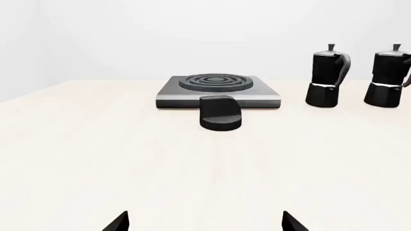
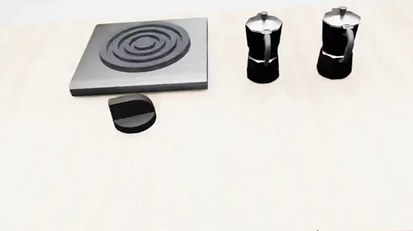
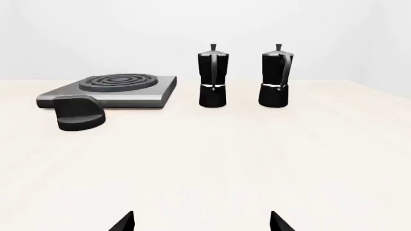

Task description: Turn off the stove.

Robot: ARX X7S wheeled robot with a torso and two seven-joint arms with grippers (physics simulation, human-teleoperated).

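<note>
My left gripper (image 1: pixel 204 222) and right gripper (image 3: pixel 201 222) both sit with jaws apart, holding nothing. The stove (image 2: pixel 143 57) and its knob (image 2: pixel 133 113) lie well ahead of the left jaws across bare table (image 2: pixel 268 160). Two moka pots (image 2: pixel 264 47) stand ahead of the right jaws. I see no writing.

Head looks down; both wrist views, low, share the stove (image 2: pixel 144 57).

Grey stove (image 2: pixel 188 67), black ridged knob (image 2: pixel 133 114)
</note>
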